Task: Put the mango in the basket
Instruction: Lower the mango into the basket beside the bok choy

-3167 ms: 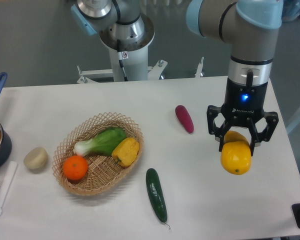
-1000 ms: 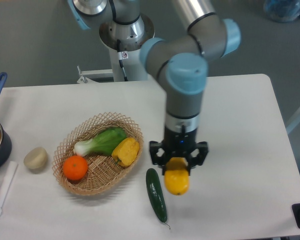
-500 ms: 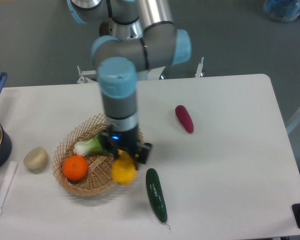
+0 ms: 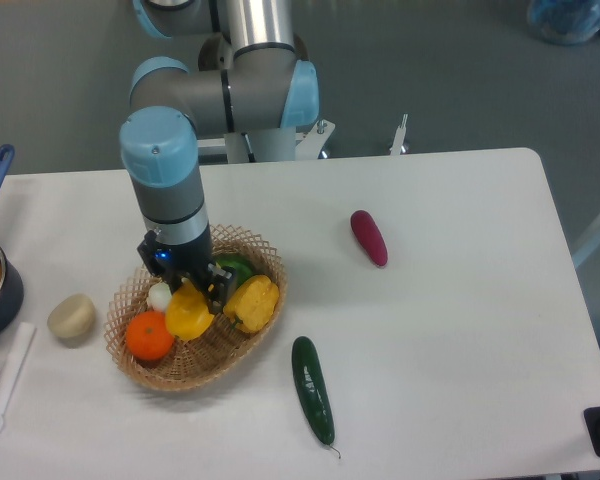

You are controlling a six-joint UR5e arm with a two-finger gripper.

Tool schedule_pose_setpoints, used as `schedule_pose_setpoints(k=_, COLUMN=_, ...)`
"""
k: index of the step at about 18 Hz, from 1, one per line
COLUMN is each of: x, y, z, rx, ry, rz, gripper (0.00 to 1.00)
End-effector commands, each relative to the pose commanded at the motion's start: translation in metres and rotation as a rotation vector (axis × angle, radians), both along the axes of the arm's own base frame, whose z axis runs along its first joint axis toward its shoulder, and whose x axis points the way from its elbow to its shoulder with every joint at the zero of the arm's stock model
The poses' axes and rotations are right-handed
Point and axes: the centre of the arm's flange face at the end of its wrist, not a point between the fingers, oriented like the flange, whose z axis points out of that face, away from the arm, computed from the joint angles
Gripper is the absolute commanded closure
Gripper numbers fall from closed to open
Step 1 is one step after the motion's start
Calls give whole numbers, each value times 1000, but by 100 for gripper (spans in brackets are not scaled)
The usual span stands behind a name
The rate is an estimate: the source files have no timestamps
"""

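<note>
Camera view: the white table point(image 4: 460, 330) holds the tan wicker basket point(image 4: 140, 369) at left. Above the basket the arm points down, its gripper point(image 4: 189, 296) clasping the mango point(image 4: 187, 315), which hangs over the basket's middle between the orange point(image 4: 149, 335) and the yellow bell pepper point(image 4: 254, 303). 1 green cucumber point(image 4: 312, 388) lies just right of the basket, 1 purple vegetable point(image 4: 368, 237) farther right, and a pale round item point(image 4: 71, 315) left of the basket.
</note>
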Motion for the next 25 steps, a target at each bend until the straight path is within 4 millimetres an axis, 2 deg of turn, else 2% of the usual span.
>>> schedule_pose_setpoints(k=11, x=12, y=-16, z=-30, rx=-54, ry=-30, rz=10, gripper=58)
schedule_pose_setpoints(k=15, x=18, y=-18, z=-26, rx=-50, ry=-24, rz=2, gripper=53)
schedule_pose_setpoints(k=17, x=22, y=-18, z=-25, rx=-55, ry=-19, rz=-5, gripper=47)
schedule_pose_setpoints(k=23, x=31, y=-27, z=-27, rx=-62, ry=-23, rz=-11, gripper=42)
schedule_pose_setpoints(k=25, x=31, y=-28, z=-29, rx=-64, ry=-24, rz=-12, gripper=35)
